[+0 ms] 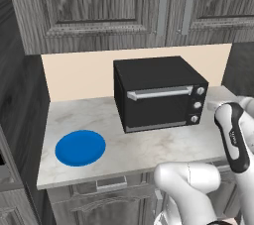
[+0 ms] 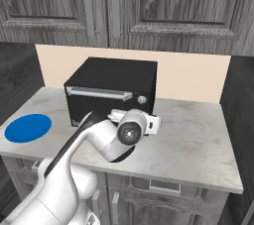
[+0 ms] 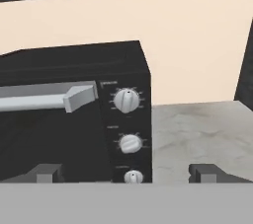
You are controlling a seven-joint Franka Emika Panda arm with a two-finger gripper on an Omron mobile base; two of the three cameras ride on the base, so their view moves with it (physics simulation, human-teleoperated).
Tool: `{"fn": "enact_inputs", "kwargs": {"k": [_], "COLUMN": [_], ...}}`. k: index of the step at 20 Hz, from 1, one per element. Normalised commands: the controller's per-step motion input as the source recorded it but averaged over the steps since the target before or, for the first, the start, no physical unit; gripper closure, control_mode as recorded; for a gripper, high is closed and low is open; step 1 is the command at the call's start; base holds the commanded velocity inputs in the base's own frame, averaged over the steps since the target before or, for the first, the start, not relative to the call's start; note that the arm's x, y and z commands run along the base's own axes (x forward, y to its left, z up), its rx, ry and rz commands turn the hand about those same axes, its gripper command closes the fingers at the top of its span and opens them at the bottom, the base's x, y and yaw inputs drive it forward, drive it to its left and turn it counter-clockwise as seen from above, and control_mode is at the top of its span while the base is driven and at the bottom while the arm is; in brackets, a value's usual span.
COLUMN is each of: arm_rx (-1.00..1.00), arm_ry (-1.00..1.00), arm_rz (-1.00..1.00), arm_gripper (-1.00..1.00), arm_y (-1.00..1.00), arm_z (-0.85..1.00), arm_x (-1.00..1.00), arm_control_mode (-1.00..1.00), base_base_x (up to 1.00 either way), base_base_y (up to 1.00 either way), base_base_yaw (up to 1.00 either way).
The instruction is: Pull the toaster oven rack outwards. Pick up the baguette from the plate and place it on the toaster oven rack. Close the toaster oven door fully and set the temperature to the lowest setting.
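Note:
The black toaster oven [image 1: 158,73] [image 2: 111,78] stands at the back of the counter. Its door [image 1: 156,110] is shut, with the silver bar handle [image 3: 47,97] across the top. The toaster oven rack is hidden behind the door. Three silver knobs run down the oven's right side: top [image 3: 126,100], middle [image 3: 130,143], bottom [image 3: 132,176]. The blue plate [image 1: 80,147] [image 2: 28,127] lies left of the oven with nothing on it. The baguette is out of view. My gripper [image 3: 127,173] is open and empty, a short way in front of the knob column.
Marble counter [image 1: 149,149] runs right of the oven up to a dark side wall [image 2: 238,105]. Wooden upper cabinets [image 1: 114,1] hang over the oven. A beige backsplash [image 3: 197,45] stands behind it. My white arm [image 2: 99,140] stretches over the counter's front edge.

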Motion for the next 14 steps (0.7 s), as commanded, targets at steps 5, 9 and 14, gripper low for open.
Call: {"fn": "enact_inputs", "kwargs": {"k": [5, 9, 14], "arm_rx": [-0.01, 0.00, 0.00], "arm_ry": [-0.13, -0.15, -0.10], "arm_rz": [0.00, 0.00, 0.00], "arm_gripper": [-1.00, -1.00, -1.00], "arm_y": [0.00, 0.00, 0.02], "arm_z": [-0.02, 0.00, 0.00], "arm_x": [0.00, 0.00, 0.00], "arm_control_mode": [-1.00, -1.00, -1.00], "base_base_x": [0.00, 0.00, 0.00], "base_base_y": [0.00, 0.00, 0.00], "base_base_yaw": [0.00, 0.00, 0.00]}}
